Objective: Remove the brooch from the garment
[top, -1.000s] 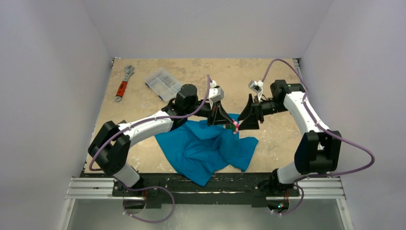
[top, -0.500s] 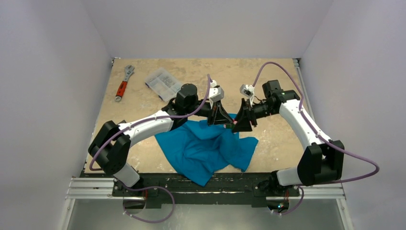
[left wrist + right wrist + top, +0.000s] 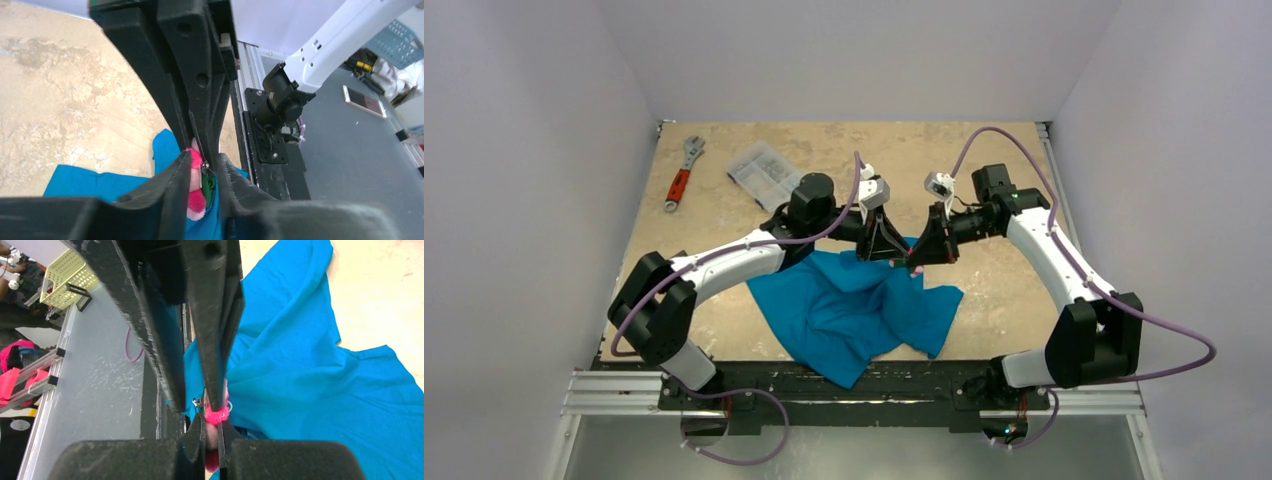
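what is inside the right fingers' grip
A pink brooch, pinched between the right fingers, with the garment behind it. The fingers cover most of it, but a small silver clasp shows beside the pink.

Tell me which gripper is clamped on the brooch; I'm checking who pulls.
The right gripper: its fingers are pressed shut on the pink brooch. The left gripper shows a gap between its fingers, on either side of the brooch.

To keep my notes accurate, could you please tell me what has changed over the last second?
The right gripper moved in toward the left gripper and shut on the brooch. The left gripper kept its place at the brooch; the garment lay as before.
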